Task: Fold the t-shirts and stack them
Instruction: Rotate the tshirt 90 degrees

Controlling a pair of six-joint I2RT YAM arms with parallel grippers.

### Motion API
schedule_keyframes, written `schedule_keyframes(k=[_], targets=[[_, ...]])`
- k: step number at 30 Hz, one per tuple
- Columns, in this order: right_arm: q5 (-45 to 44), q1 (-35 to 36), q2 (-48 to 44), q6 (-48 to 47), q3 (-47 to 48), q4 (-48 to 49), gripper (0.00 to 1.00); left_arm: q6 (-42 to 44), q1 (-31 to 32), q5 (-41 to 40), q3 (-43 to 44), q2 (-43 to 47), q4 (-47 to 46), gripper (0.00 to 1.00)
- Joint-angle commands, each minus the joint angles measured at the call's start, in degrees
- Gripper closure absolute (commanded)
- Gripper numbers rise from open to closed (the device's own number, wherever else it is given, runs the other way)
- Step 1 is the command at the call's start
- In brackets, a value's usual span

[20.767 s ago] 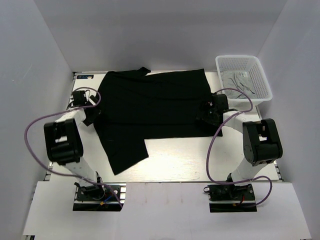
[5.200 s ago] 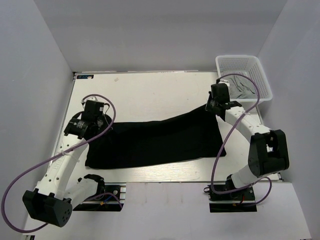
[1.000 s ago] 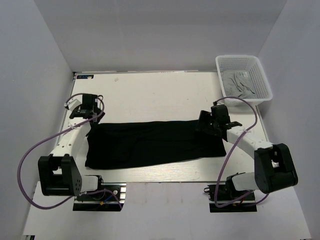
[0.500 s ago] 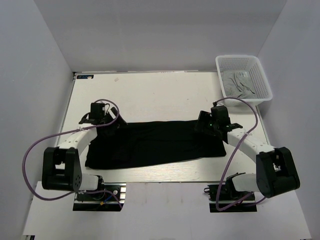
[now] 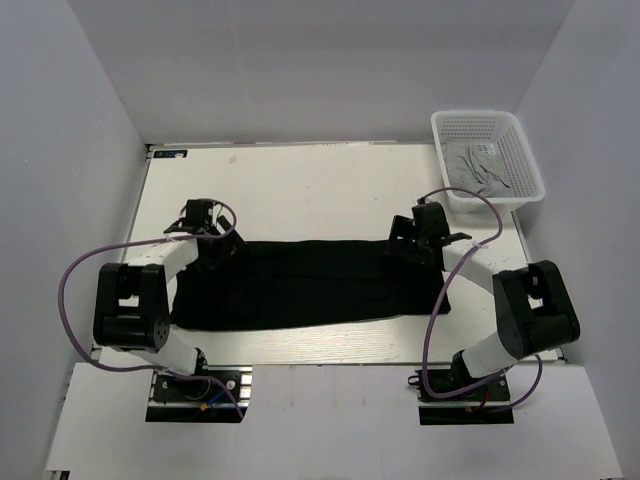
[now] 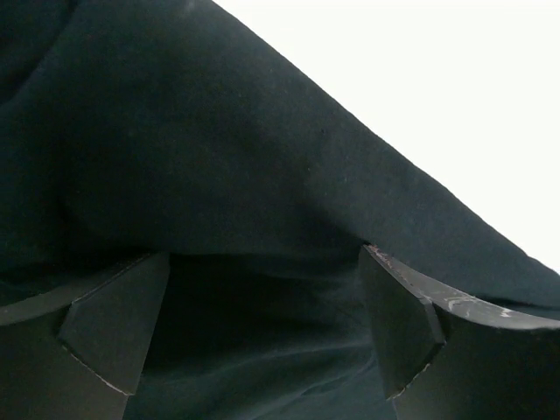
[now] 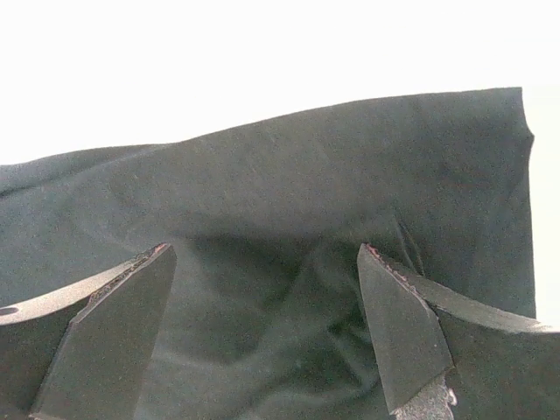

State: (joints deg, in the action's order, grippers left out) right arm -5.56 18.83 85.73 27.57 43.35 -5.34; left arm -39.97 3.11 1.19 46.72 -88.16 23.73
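The black t-shirt lies in a long band on the surface, its far edge beneath the left tool and the right tool, both spread wide, gripping nothing.

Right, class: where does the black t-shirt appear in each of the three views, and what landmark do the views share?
Top external: the black t-shirt lies as a long band across the middle.
Left wrist: the black t-shirt fills the left and bottom.
Right wrist: the black t-shirt fills the lower part, its side edge at right.
Shared landmark: the white table beyond the shirt's far edge, upper right in left wrist, top in right wrist.
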Motion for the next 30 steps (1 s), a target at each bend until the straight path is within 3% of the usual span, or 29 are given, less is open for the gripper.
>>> schedule_keyframes(k=[1,6,9,10,13,15,18,22,26,30], targets=[[1.16,0.24,4.5,-1.47,2.87,1.84,0.1,-0.46,-0.21,-1.72,0.82,-9.03,-1.84,0.0],[2.48,0.68,7.26,0.46,1.05,-1.23,0.1,-1.78,-0.21,-8.04,18.2,-20.89,2.54,0.0],[6.94,2.33,4.11,0.99,-3.87,-5.27,0.1,-0.82,0.39,-5.42,35.15,-32.92,5.96,0.0],[9.67,2.87,1.22,0.99,-7.2,-5.55,0.1,-0.03,1.27,-4.71,44.42,-39.39,6.68,0.0],[17.48,7.61,-6.09,2.83,-14.51,-7.05,0.1,0.59,1.98,6.25,60.38,-49.01,3.45,0.0],[25.4,13.15,-13.12,3.37,-16.54,-7.92,0.1,-0.71,2.6,18.63,71.07,-58.67,-1.56,0.0],[27.44,21.22,-16.47,4.16,-15.32,-10.03,0.1,-7.65,4.43,26.84,82.34,-69.38,-8.92,0.0],[28.59,29.86,-11.03,2.49,-9.1,-6.7,0.1,-16.2,7.87,27.21,86.52,-75.57,-22.39,0.0],[28.06,40.02,-1.11,-2.51,-1.79,-8.8,0.1,-21.63,9.97,23.24,91.08,-79.79,-27.5,0.0],[29.12,45.5,6.63,-7.78,5.14,-10.29,0.1,-22.26,10.51,16.77,91.97,-80.5,-29.0,0.0]])
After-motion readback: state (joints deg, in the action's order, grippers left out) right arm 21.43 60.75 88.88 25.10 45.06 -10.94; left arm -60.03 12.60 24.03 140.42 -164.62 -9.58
